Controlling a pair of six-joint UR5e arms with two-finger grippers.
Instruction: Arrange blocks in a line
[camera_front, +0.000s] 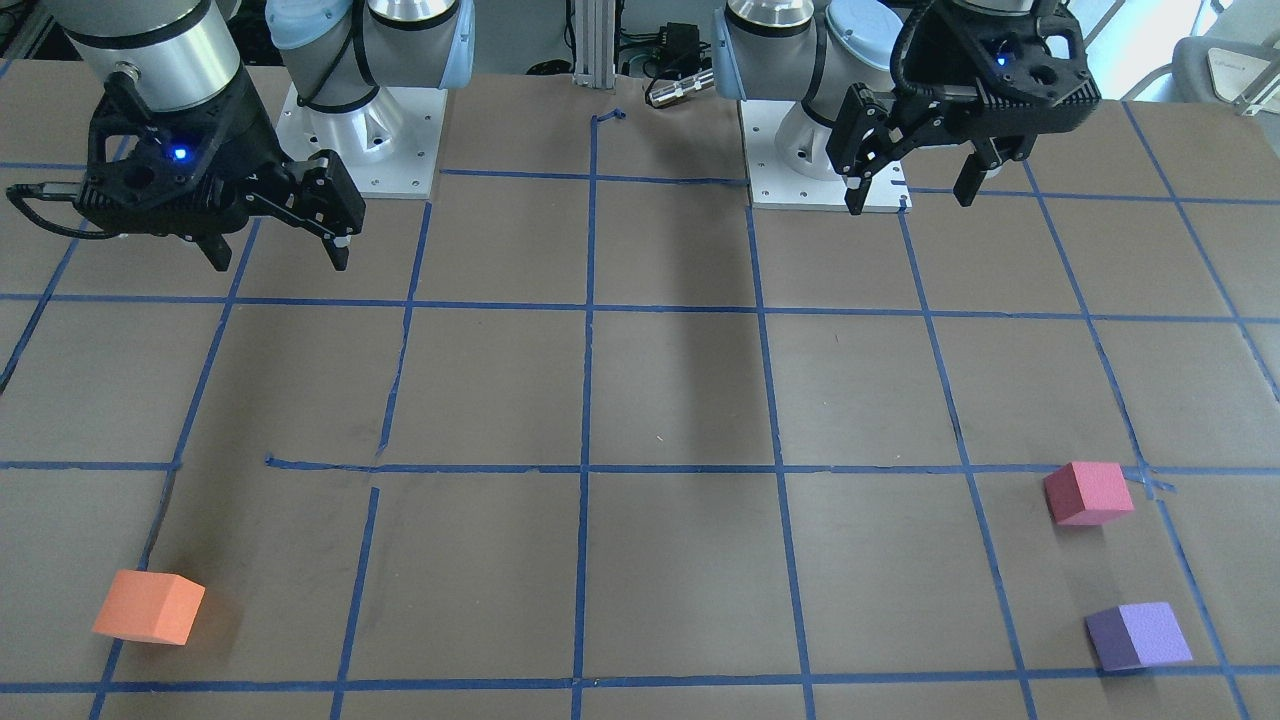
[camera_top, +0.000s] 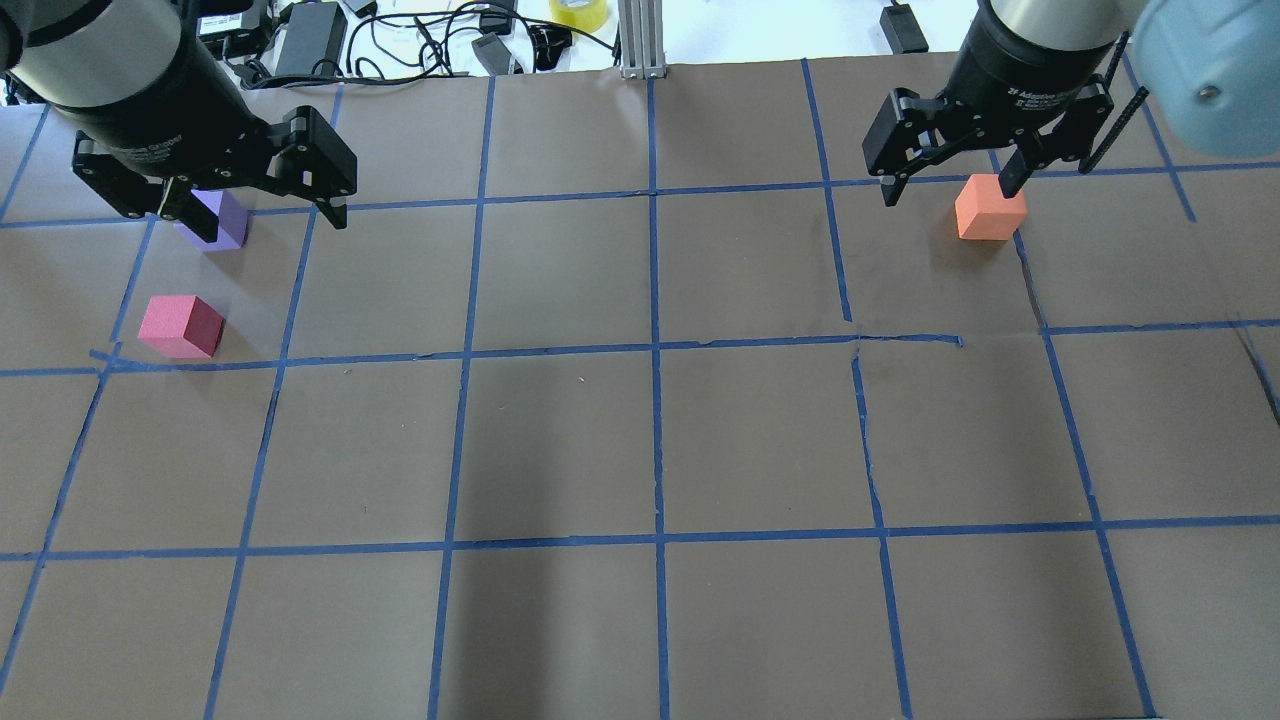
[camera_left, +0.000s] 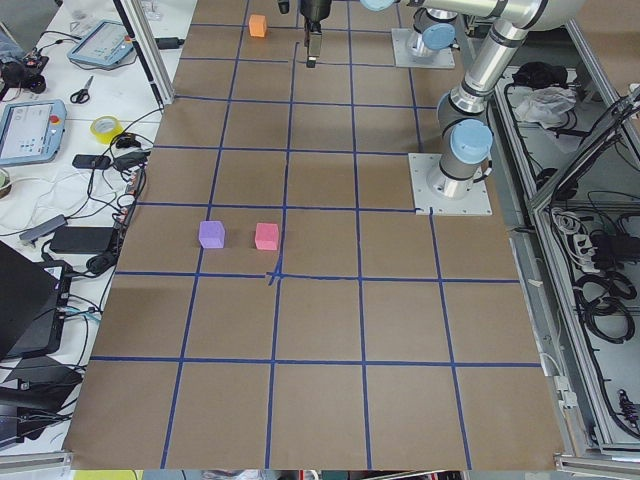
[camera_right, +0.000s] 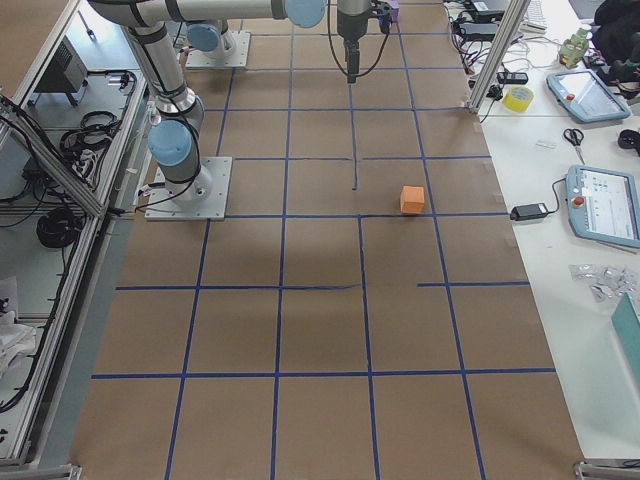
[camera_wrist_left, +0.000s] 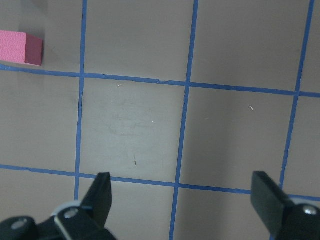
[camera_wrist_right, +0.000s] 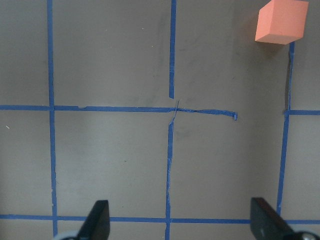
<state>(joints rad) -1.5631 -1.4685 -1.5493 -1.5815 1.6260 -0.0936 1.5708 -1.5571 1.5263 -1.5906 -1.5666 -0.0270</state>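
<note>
Brown paper surface (camera_front: 680, 400) gridded in blue tape (camera_front: 590, 300), seen from the front: left fingers (camera_front: 857, 180) and right fingers (camera_front: 338, 235) hang spread wide, empty. Small orange foam cube (camera_front: 150, 606) lies well beyond the right fingers; pink-red foam cube (camera_front: 1088, 493) and purple foam cube (camera_front: 1140, 635) well beyond the left. Overhead, purple shows partly behind the left fingers. Left wrist: pink-red sits ahead of the fingers, off to one side; right wrist: orange likewise. Likely light, squashy, matte enough to grip; pinch opposite flat faces gently.
</note>
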